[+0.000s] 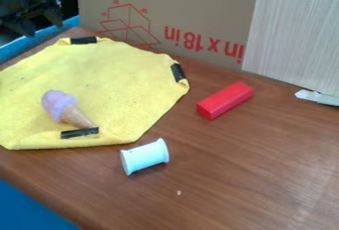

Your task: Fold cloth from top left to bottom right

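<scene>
Up by the upper-left edge of the tabletop (232, 174), the black hand (43, 27) hangs, fingers apart! The yellow cloth (109, 78) lies spread across the left side, ice cream cone (59, 103) on top, white spool (145, 156) near its lower edge, red block (225, 99) off right.

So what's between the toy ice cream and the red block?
In the camera view, going from the toy ice cream to the red block, there's first flat yellow cloth, then a bare strip of wooden tabletop.
</scene>
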`<state>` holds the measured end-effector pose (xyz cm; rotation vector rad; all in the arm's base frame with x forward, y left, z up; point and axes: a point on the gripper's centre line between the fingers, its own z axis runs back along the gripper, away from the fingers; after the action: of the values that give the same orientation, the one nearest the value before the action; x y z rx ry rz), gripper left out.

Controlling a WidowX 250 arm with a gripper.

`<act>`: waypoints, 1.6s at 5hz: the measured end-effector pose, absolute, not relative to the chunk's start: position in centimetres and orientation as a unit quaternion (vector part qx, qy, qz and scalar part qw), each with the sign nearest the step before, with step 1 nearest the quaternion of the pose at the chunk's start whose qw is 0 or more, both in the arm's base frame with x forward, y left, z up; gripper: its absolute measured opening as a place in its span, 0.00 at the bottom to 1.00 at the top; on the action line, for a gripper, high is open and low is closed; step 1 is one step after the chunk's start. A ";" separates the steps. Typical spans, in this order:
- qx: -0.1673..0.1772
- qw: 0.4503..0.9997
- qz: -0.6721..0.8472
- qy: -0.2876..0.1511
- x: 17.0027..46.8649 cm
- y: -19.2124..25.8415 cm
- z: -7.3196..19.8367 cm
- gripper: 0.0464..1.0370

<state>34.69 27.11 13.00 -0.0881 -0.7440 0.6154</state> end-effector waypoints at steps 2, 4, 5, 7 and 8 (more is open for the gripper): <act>-0.041 0.889 0.295 -0.349 34.9 27.4 11.1 0.96; -0.030 0.895 0.193 -0.401 37.2 27.5 11.9 0.96; -0.022 0.900 0.136 -0.413 37.8 27.3 12.0 0.96; -0.018 0.929 -0.038 -0.367 39.6 28.1 13.1 0.96; -0.032 0.935 -0.107 -0.336 40.4 28.9 13.2 0.96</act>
<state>40.43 28.86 13.18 -0.0650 -0.6870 -0.2191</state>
